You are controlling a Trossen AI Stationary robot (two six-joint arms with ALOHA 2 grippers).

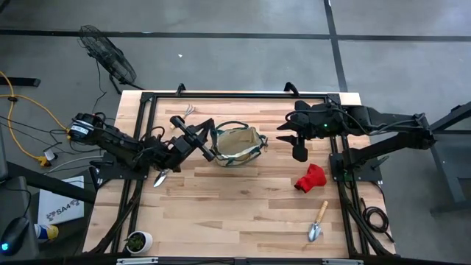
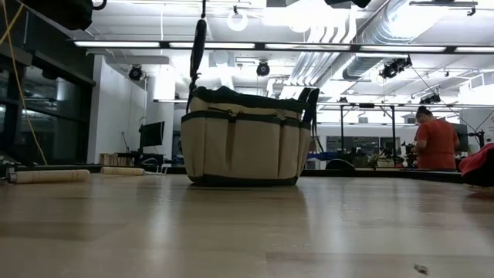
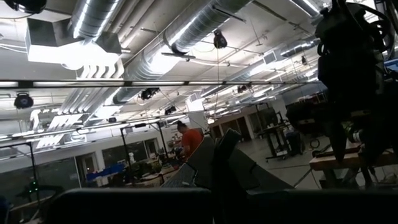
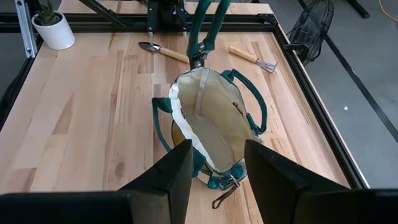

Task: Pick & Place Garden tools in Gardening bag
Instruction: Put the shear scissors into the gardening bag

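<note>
**Shears held at the bag's edge**

Gardening bag (image 1: 237,146) upright on the desk (image 1: 243,199), near the middle toward the far side, mouth open, pale lining showing from above. Dark-handled pruning shears (image 4: 202,31) gripped by the left claw (image 1: 193,140), blade end down at the bag's rim on the left arm's side, handles rising away from it. Right claw (image 4: 216,163) partly open, holding nothing, hovering above the opposite end of the bag. Wooden-handled trowel (image 1: 163,175) flat on the desk just beside the left arm. Hand rake (image 4: 252,58) lying near the desk's far edge, apart from the bag. Red glove-like item (image 1: 310,179) on the desk toward the right arm's side; second trowel (image 1: 318,221) near the front right corner. Small potted plant (image 1: 137,241) at the front left corner.
</note>
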